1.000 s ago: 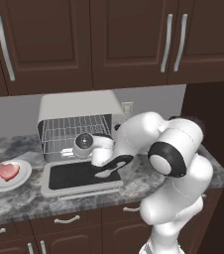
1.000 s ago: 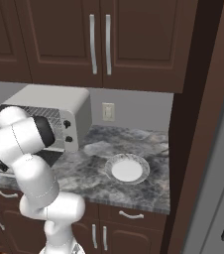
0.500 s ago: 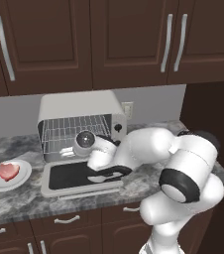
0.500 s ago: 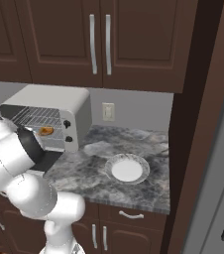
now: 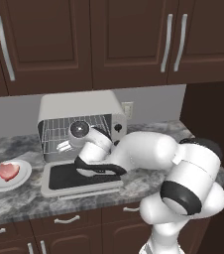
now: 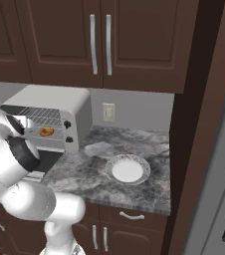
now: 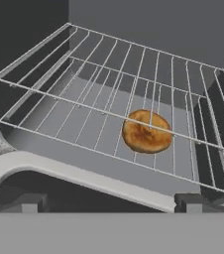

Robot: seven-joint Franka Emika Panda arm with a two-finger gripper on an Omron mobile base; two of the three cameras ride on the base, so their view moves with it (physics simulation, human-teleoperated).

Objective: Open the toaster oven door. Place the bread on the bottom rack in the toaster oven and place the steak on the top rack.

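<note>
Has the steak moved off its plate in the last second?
No. The steak lies on the white plate, left of the toaster oven, exactly as before.

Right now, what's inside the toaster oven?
The bread lies on the bottom rack, and the top rack above it is bare. The oven's left interior is hidden behind the arm in the base views.

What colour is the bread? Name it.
Golden-brown; the bread shows best in the hand view.

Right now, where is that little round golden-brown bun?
The small round golden-brown bun lies on the lower silver wire rack inside the light grey toaster oven, toward its right side, beneath the upper rack.
</note>
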